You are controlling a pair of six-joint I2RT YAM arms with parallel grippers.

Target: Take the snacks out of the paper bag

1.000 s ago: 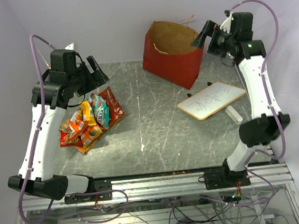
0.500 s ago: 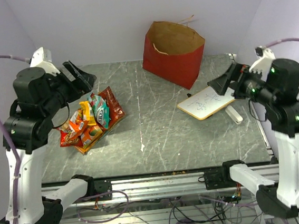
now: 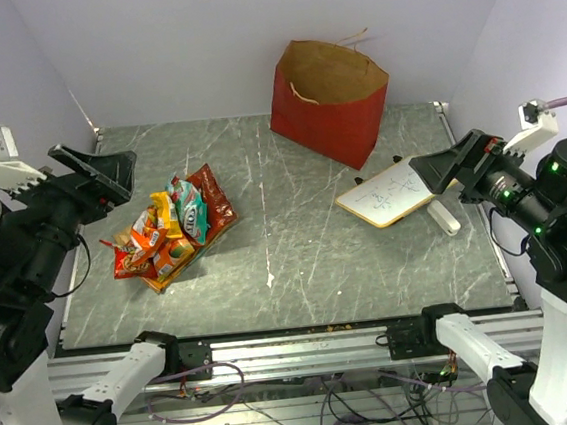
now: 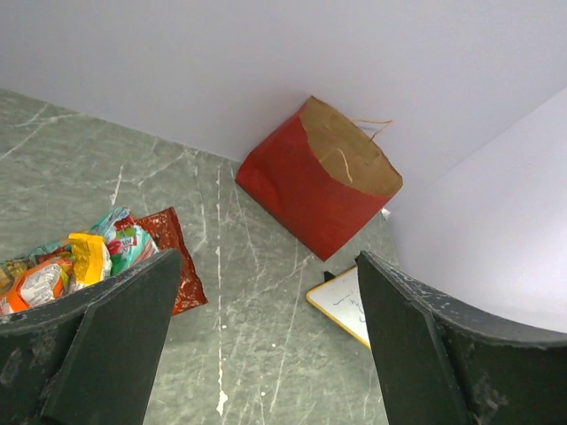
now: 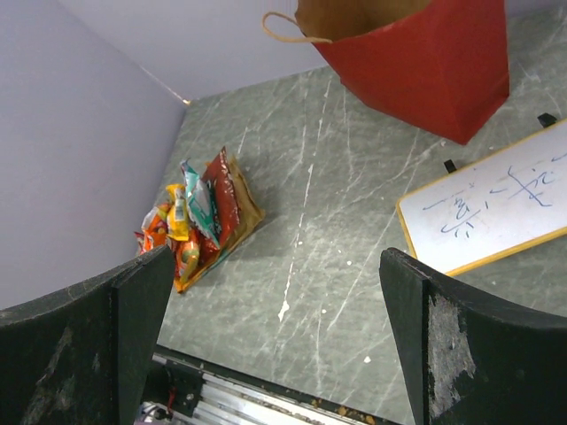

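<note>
The snacks (image 3: 172,231) lie in a loose pile of red, orange, gold and teal packets on the left of the table, also seen in the left wrist view (image 4: 89,261) and the right wrist view (image 5: 199,221). The paper bag (image 3: 328,103) stands at the back, red outside and brown inside, its mouth open upward (image 4: 314,190) (image 5: 416,53). My left gripper (image 3: 109,177) is raised high near the left edge, open and empty (image 4: 268,261). My right gripper (image 3: 440,172) hangs high over the right side, open and empty (image 5: 275,257).
A white board with a wooden frame (image 3: 397,189) lies flat at the right, in front of the bag (image 5: 496,208). A small white block (image 3: 445,217) rests beside it. The walls close in at the back and sides.
Both arms have risen, the left one moving toward the left wall and the right one drawing back toward the near edge. The left one left the snack pile, the right one left the bag. Both stayed open.
</note>
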